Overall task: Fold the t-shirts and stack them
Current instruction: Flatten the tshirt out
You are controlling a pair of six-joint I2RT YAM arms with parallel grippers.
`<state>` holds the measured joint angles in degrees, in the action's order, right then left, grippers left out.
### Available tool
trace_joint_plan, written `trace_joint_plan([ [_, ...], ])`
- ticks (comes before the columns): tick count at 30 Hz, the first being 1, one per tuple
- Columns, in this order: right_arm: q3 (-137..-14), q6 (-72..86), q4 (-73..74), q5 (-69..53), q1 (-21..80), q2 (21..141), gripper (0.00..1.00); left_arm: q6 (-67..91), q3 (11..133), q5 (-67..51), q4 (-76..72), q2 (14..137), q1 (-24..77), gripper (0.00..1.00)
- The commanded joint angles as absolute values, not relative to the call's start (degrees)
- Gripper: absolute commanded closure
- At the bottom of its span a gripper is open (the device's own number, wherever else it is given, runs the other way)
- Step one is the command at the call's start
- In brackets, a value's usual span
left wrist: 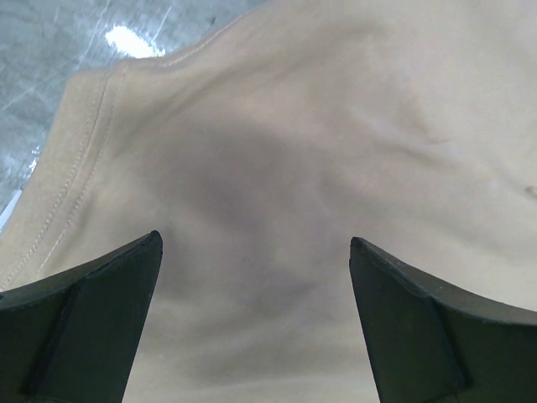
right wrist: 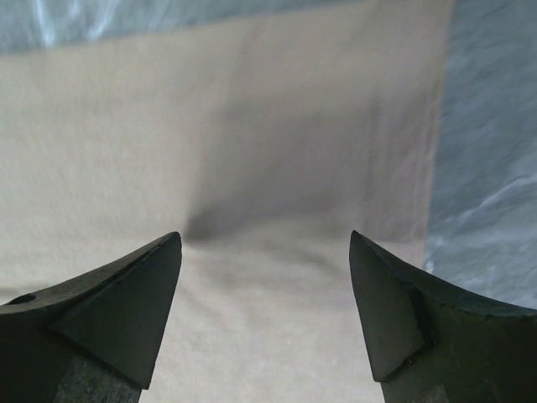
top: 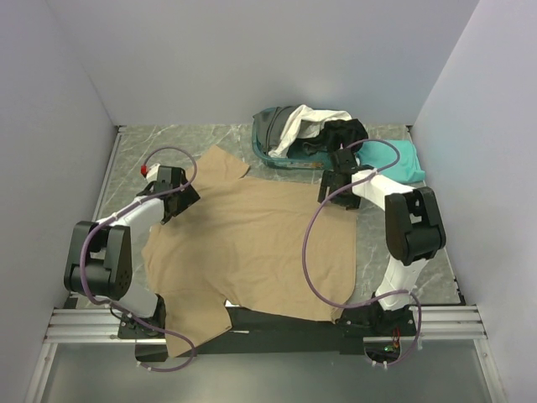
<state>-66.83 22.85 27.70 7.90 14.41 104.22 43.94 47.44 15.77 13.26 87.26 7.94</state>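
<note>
A tan t-shirt [top: 252, 243] lies spread flat on the table, with its near sleeve hanging over the front rail. My left gripper [top: 179, 198] is open just above its left edge; the left wrist view shows tan cloth [left wrist: 319, 126] with a stitched hem between the spread fingers of my left gripper [left wrist: 254, 239]. My right gripper [top: 329, 186] is open over the shirt's far right corner; the right wrist view shows it [right wrist: 264, 236] above the cloth [right wrist: 210, 126], beside its straight edge. A white shirt [top: 294, 124] and a black shirt [top: 344, 133] are piled at the back. A teal shirt [top: 405, 159] lies to their right.
A teal plastic basket [top: 262, 149] stands upright at the back centre under the white and black shirts. White walls close in the grey marble table [top: 134, 151] on three sides. The metal mounting rail [top: 84, 323] runs along the near edge.
</note>
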Motion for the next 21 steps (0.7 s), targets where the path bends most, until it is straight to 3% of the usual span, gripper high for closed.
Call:
trace_joint_plan([
  [1,-67.9,22.3,23.6,6.9,12.0,101.4,0.13,42.6,50.4,15.0,14.4,86.0,7.7,0.01],
  [7,-70.3,20.8,23.0,7.5,11.3,105.0,0.1,41.9,51.6,17.1,13.8,85.5,7.7,0.01],
  [13,-72.3,19.7,22.7,6.4,9.8,108.0,0.09,41.8,54.5,16.9,14.7,92.5,7.6,0.01],
  [14,-72.6,19.1,22.6,5.7,9.6,108.7,0.17,41.7,55.0,16.7,14.8,93.7,7.6,0.01],
  [17,-73.0,17.6,22.3,3.2,8.9,109.7,0.29,41.4,56.0,16.4,14.9,95.5,7.4,0.01],
  [21,-75.1,15.2,23.8,0.9,8.2,111.4,0.3,40.9,57.5,16.0,15.0,96.8,7.0,0.01],
])
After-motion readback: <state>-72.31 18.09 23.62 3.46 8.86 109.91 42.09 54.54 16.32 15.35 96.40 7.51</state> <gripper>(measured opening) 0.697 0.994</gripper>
